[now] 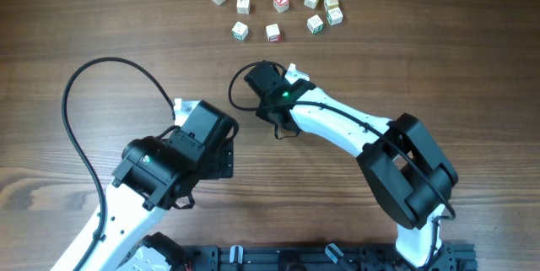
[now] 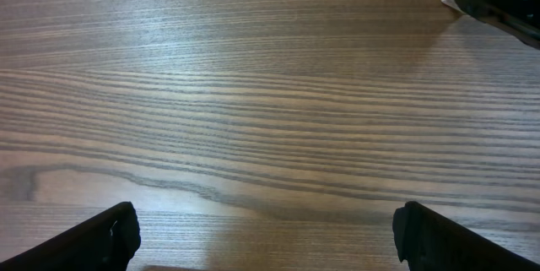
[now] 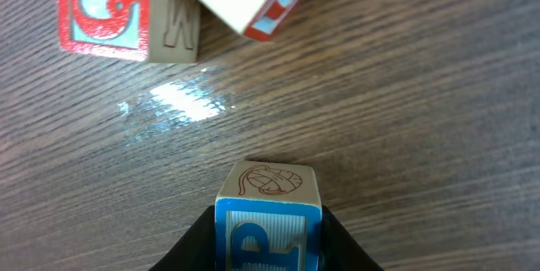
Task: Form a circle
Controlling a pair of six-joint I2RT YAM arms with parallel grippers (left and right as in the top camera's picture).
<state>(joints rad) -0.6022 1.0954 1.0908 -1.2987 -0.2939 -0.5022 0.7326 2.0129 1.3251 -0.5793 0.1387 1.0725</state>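
Gripping P cube (image 3: 268, 195), right claw (image 3: 268, 220) looks shallow: you risk slip or twist on carry. Other cubes (image 1: 280, 2) scattered far side of counter (image 2: 253, 94), no circle yet. Left claw (image 2: 266, 229) wide, idle.

A robotics lab bench: wood-grain table (image 1: 84, 18), white robot arm (image 1: 337, 127) on a black rail (image 1: 295, 259), loose cable (image 1: 74, 127).

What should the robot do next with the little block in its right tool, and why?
Probably lift the block a little and carry it toward the other cubes. The right tool hugs both its sides, and it sits apart from those cubes, which make a loose bunch, not a circle yet.
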